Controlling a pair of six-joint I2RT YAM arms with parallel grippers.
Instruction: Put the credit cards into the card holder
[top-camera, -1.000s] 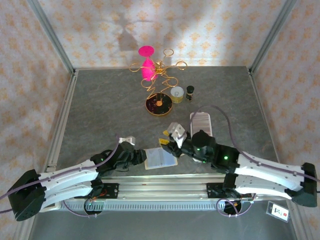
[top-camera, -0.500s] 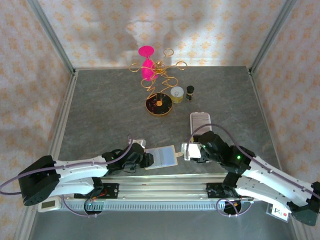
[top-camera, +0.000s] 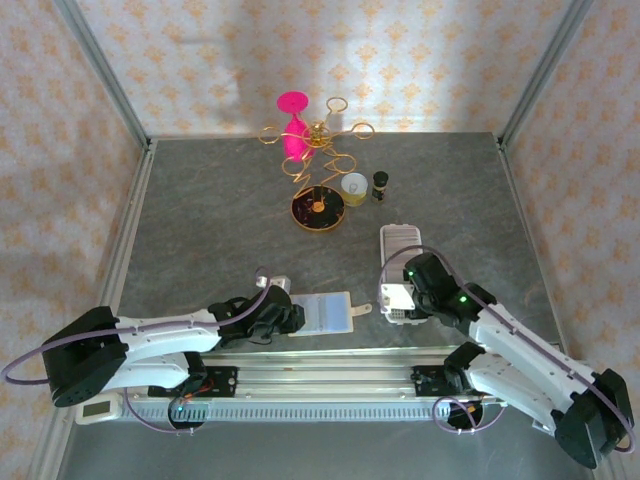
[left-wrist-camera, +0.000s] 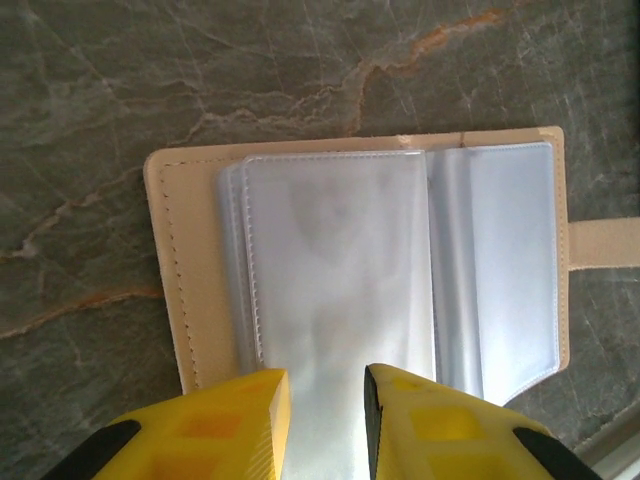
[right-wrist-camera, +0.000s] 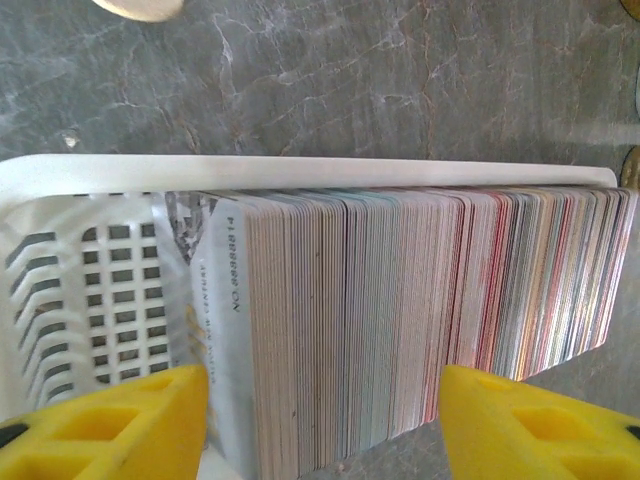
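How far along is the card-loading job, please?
Done: the card holder lies open; whether anything is inside is unclear. In hand: left gripper at its edge, right gripper open astride the credit cards in the tray. Left: grasping one, inserting it.

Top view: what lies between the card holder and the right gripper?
Bare table, as the top view shows. Only the snap tab of the card holder reaches into that stretch, toward the right gripper.

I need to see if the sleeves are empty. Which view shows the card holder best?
The left wrist view: the card holder lies open and close up, its clear sleeves facing the camera. The top external view shows it small, right beside the left gripper.
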